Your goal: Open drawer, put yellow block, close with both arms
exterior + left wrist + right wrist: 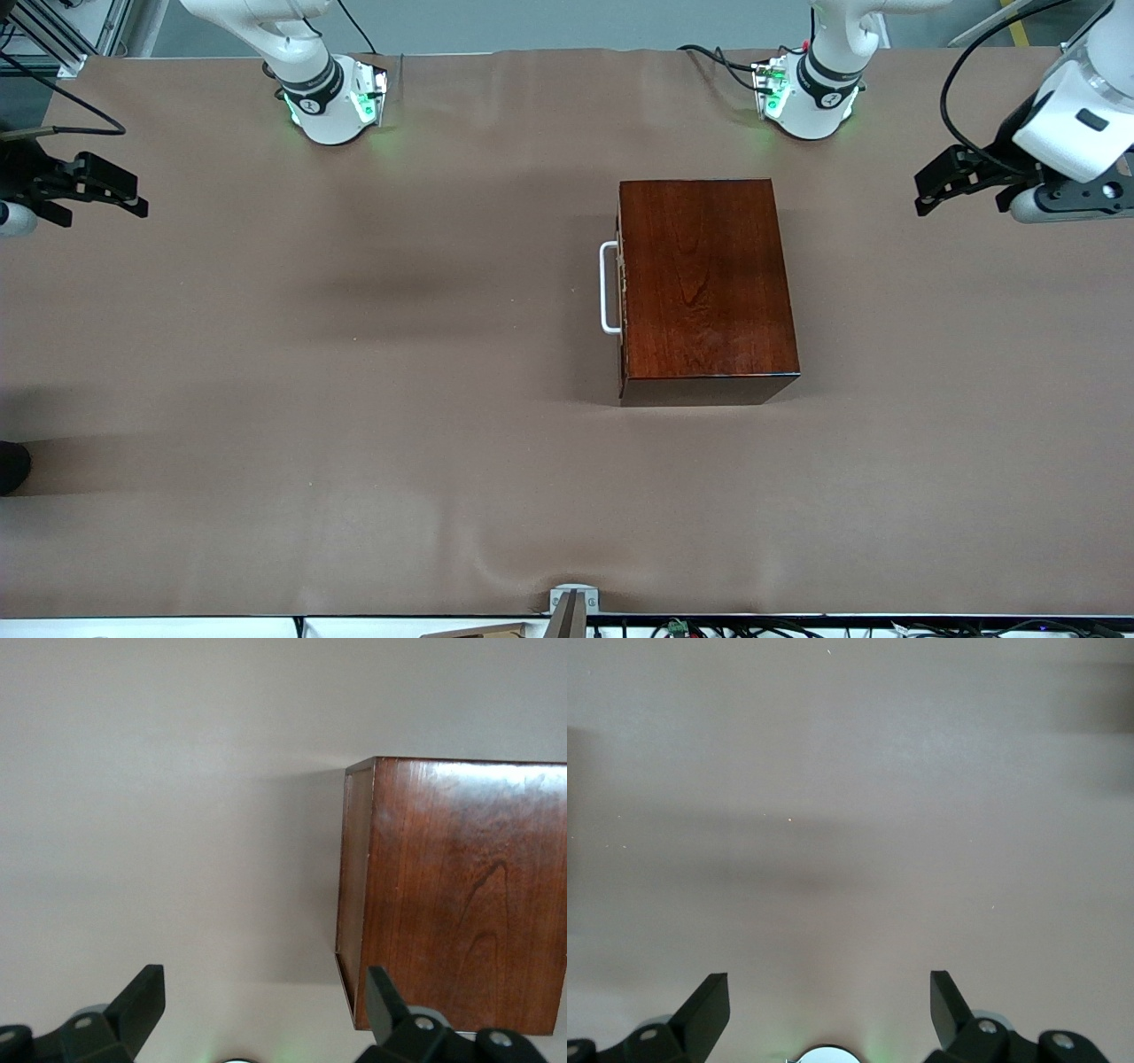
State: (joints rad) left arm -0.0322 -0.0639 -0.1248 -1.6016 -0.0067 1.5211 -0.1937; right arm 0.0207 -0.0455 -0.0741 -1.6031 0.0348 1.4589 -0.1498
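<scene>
The dark reddish-brown wooden box [704,283] stands on the table toward the left arm's end, its drawer shut with the white bar handle [608,288] facing the right arm's end. The box also shows in the left wrist view [461,895]. The yellow block is out of view. My left gripper [928,188] hangs open and empty over the table at the left arm's end, apart from the box. My right gripper [133,195] hangs open and empty over the right arm's end of the table. In the wrist views the left fingers [142,1001] and right fingers [709,1005] stand wide apart.
A brown cloth [354,399] covers the whole table. The two arm bases [332,102] with green lights stand along the edge farthest from the front camera. A small metal bracket [571,602] sits at the nearest edge. A dark object [11,465] shows at the right arm's end.
</scene>
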